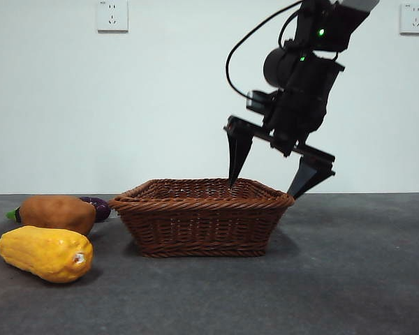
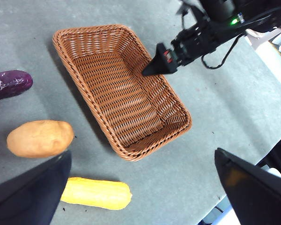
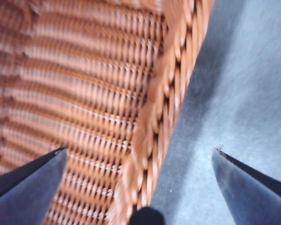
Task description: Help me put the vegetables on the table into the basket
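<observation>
— Where is the right gripper (image 1: 271, 183) sitting?

— It is hanging over the basket (image 1: 202, 227) at its far side edge, jaws spread wide and holding nothing. One jaw is dipping inside the rim, the other is standing outside over the table (image 1: 349, 279) (the right wrist view is showing the braided rim running between the two jaws).

— And the left gripper (image 2: 140, 187)?

— It is hovering high above the table, jaws also wide apart and gripping nothing, looking down on the whole scene.

— Where are the vegetables lying?

— All three are resting on the table beside the basket, none inside it. The yellow one (image 1: 46, 252) is lying nearest the front camera, the potato (image 1: 57, 213) is sitting just behind it, and the eggplant (image 1: 98, 206) is peeking out behind the potato, near the basket's wall.
</observation>
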{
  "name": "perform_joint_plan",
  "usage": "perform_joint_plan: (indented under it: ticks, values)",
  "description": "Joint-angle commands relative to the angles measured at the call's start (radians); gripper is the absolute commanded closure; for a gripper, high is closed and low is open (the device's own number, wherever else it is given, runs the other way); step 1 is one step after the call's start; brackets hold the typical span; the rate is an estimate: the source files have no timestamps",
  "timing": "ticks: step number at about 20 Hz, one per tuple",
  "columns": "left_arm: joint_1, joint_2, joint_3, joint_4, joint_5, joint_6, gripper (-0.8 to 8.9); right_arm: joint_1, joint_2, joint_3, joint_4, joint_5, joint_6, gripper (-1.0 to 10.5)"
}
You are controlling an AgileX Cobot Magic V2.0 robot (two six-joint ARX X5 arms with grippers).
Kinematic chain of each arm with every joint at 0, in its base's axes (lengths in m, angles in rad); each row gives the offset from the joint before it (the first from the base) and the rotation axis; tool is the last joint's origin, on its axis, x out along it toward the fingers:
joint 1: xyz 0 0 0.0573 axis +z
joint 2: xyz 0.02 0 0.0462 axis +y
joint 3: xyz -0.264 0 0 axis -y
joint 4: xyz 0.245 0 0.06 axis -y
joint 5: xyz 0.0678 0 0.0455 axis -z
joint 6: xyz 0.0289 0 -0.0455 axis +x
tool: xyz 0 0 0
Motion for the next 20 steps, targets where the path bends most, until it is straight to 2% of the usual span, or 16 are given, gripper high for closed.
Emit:
perform_joint_plan:
  ticks: [1, 4, 9, 14, 17, 20]
  values:
    - [-0.002, 0.003, 0.0, 0.006, 0.004, -0.006, 1.53, 0.007, 0.035, 0.003, -0.001, 0.011, 0.014, 4.3]
    - [-0.002, 0.007, 0.0, 0.006, -0.024, -0.006, 1.53, 0.006, 0.039, 0.003, 0.01, 0.017, 0.029, 7.1]
    - [-0.002, 0.011, 0.0, 0.002, -0.088, -0.047, 1.53, 0.006, 0.04, 0.003, 0.014, 0.016, 0.028, 9.6]
    - [-0.002, 0.048, 0.0, -0.033, -0.16, -0.093, 1.53, 0.006, 0.014, 0.003, 0.029, 0.019, 0.031, 9.6]
    - [-0.003, 0.09, 0.0, -0.056, -0.176, -0.145, 1.53, 0.004, -0.117, 0.003, 0.034, 0.063, 0.015, 9.6]
    - [-0.043, 0.148, 0.0, -0.056, -0.179, -0.198, 1.54, -0.016, -0.313, 0.003, 0.034, 0.061, -0.019, 9.6]
